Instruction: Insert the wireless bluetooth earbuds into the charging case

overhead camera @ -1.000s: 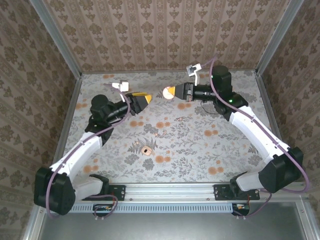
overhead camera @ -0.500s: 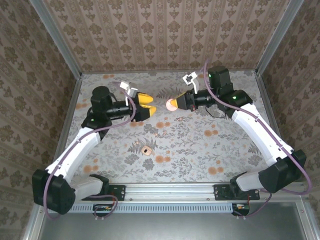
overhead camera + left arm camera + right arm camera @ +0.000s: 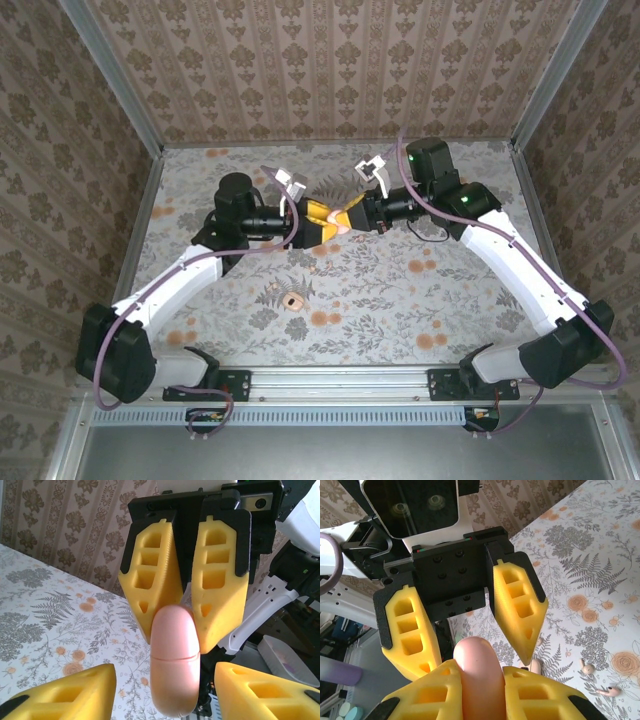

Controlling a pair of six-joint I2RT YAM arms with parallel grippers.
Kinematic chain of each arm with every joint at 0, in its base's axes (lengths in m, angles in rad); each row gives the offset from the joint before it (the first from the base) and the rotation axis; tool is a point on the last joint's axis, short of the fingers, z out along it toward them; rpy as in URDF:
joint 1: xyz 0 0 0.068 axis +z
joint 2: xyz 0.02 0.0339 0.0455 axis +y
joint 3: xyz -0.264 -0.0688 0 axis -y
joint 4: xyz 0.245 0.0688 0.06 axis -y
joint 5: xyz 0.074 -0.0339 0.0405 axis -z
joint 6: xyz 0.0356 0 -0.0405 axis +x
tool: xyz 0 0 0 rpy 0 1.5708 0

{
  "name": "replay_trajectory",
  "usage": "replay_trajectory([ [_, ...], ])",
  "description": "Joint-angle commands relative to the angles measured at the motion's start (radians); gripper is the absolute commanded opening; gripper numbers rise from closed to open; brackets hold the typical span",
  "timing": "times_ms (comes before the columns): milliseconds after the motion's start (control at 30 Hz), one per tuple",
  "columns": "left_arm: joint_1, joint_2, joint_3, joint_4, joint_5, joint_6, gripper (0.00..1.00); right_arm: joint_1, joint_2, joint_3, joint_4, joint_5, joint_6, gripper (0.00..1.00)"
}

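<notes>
The floral-patterned table (image 3: 400, 300) carries pale earbuds (image 3: 604, 691) and, near-left of centre, a small tan object (image 3: 292, 300).

Tabletop (image 3: 430, 300) covered with pale cloth, printed grey ferns, leaves, orange blossoms. Walls (image 3: 320, 70) along far, left and right edges, papered in beige-brown damask stripes. Aluminium post (image 3: 112, 80) slants up from far left corner; second post (image 3: 560, 70) from far right corner. Silver rail (image 3: 340, 378) runs along near edge, grey slotted strip (image 3: 340, 412) just below it. White shallow tray (image 3: 290, 662) in left wrist view, blurred, purple speck inside
</notes>
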Motion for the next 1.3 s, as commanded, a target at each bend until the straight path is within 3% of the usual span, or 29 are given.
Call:
replay_trajectory([
  [0, -0.008, 0.005, 0.035, 0.036, 0.042, -0.024, 0.50, 0.006, -0.014, 0.031, -0.018, -0.033, -0.021, 0.09],
  [133, -0.012, 0.015, 0.042, 0.025, 0.054, -0.022, 0.38, 0.006, -0.014, 0.030, -0.018, -0.034, -0.020, 0.09],
  [233, -0.013, 0.019, 0.048, 0.007, 0.055, -0.010, 0.35, 0.006, -0.015, 0.031, -0.018, -0.033, -0.018, 0.09],
  [367, -0.015, 0.020, 0.048, 0.003, 0.057, -0.002, 0.18, 0.006, -0.012, 0.033, -0.017, -0.038, -0.013, 0.09],
  [567, -0.016, -0.001, 0.023, -0.004, 0.037, 0.040, 0.00, -0.022, -0.006, 0.016, 0.034, -0.066, 0.066, 0.23],
  [867, -0.015, -0.024, -0.058, 0.192, 0.039, -0.010, 0.00, -0.059, 0.055, 0.003, 0.077, -0.081, 0.131, 0.38],
  [1267, -0.010, -0.055, -0.091, 0.193, -0.018, 0.014, 0.00, -0.089, 0.048, -0.033, 0.096, -0.079, 0.162, 0.45],
])
